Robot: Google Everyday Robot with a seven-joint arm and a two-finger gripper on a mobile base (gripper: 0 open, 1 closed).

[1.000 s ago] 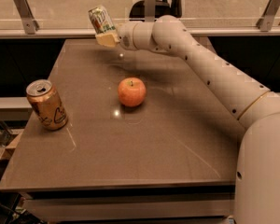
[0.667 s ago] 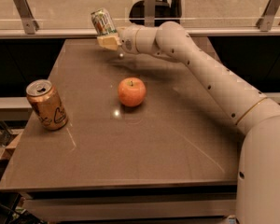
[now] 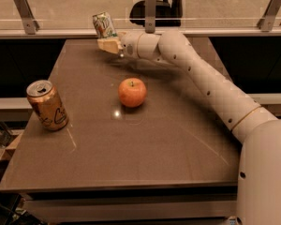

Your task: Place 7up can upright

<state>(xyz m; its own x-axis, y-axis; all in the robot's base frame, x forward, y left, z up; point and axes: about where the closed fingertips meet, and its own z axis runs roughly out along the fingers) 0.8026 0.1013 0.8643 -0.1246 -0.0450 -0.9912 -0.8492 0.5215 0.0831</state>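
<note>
- Gripper (image 3: 107, 40) at the far-left part of the table (image 3: 178, 153), fingers (image 3: 110, 46) clamped on the bottom end of the 7up can (image 3: 104, 25).
- Can sticks up out of the fingers, clear of the tabletop, top end leaning a little away from the arm; not yet vertical.
- Change over the last second: small. Gripper and can have drifted slightly down and toward the arm side; the tilt looks about the same, maybe a touch straighter.
- Judgement: carry is ending and lowering is starting; nothing is placed yet.
- Apple (image 3: 132, 92) lies nearer the camera than the fingers, well apart; bronze can (image 3: 48, 105) is farther still, off to the side away from the arm. Neither looks in the way.
- Surface right below the fingers looks free.
- Next likely needs: square the can up, lower until its base touches, then release. Risk: letting go while tilted, so it tips.
</note>
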